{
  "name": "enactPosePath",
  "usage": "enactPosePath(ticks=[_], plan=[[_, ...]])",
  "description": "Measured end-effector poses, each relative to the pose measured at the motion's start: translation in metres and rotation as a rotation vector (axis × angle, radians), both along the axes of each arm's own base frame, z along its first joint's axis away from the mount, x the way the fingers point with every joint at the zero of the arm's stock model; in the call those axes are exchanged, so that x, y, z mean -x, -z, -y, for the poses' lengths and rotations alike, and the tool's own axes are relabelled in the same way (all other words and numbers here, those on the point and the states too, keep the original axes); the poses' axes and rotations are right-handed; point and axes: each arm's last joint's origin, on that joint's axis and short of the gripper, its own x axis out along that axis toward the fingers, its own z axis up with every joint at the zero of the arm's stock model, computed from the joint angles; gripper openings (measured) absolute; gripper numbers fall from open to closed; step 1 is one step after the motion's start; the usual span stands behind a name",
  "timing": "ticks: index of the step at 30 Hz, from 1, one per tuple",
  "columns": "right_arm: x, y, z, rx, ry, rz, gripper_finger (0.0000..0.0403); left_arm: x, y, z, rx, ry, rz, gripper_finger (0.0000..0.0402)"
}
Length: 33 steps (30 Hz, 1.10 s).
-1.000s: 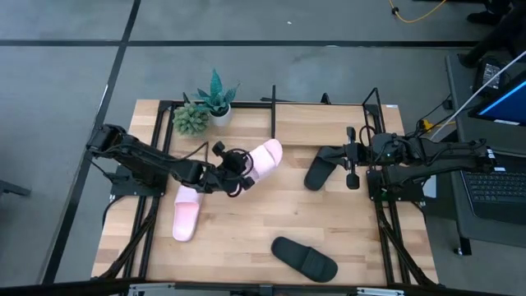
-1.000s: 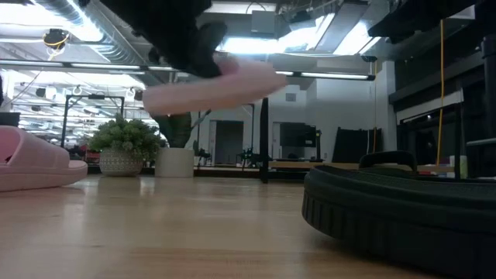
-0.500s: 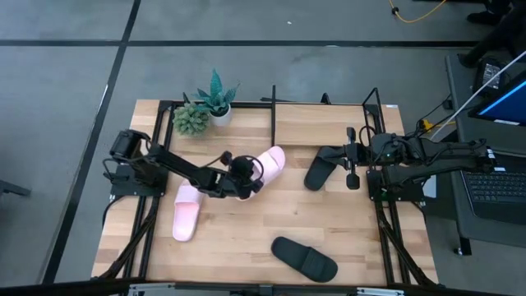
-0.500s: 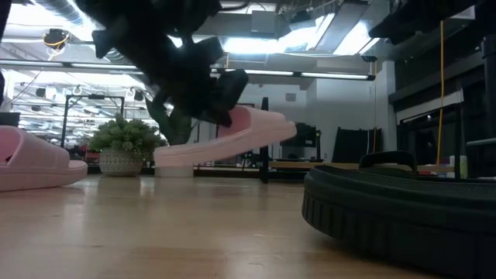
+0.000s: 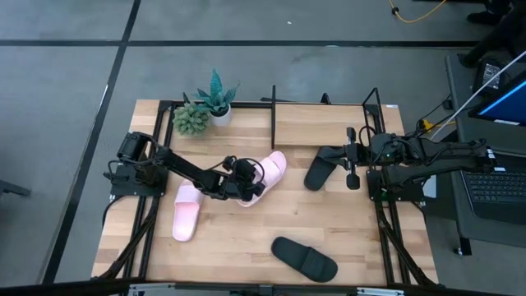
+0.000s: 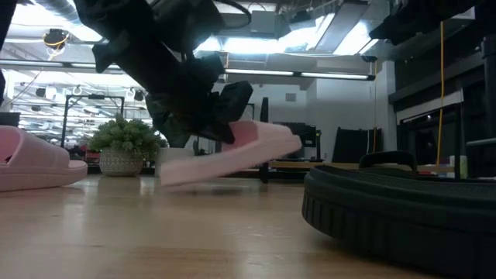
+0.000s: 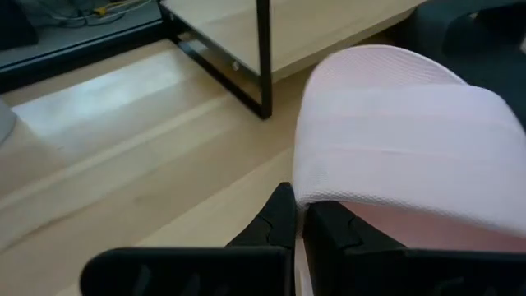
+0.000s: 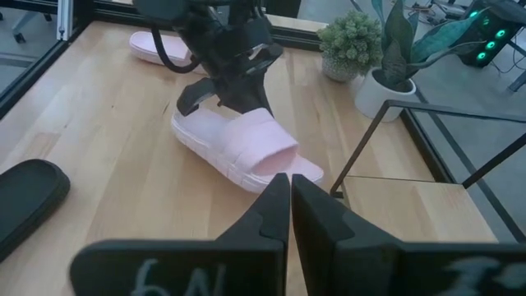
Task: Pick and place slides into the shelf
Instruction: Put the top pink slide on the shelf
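Slide (image 5: 267, 170) clenched by your left gripper (image 5: 244, 182), just before the shelf (image 5: 320, 123).
Side-edge grip leaves its toe aimed shelfward; your right gripper (image 5: 352, 156) idles shut beside the shelf.

No readable text anywhere: only faint pale handwritten-looking marks on the right gripper (image 8: 289, 197) body, nearest the cam, too unclear to make out; laptop (image 5: 499, 191) screen right of the table (image 5: 246, 238) shows nothing legible.
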Motion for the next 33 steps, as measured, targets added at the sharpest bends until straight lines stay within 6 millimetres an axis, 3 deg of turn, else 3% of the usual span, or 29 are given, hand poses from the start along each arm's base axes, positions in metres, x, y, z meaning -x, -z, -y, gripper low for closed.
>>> enactPosePath(ticks=[33], plan=[[0.0, 0.0001, 0.0, -0.009, 0.005, 0.0, 0.0019, -0.0018, -0.0027, -0.0027, -0.074, 0.029, -0.048, 0.0002]])
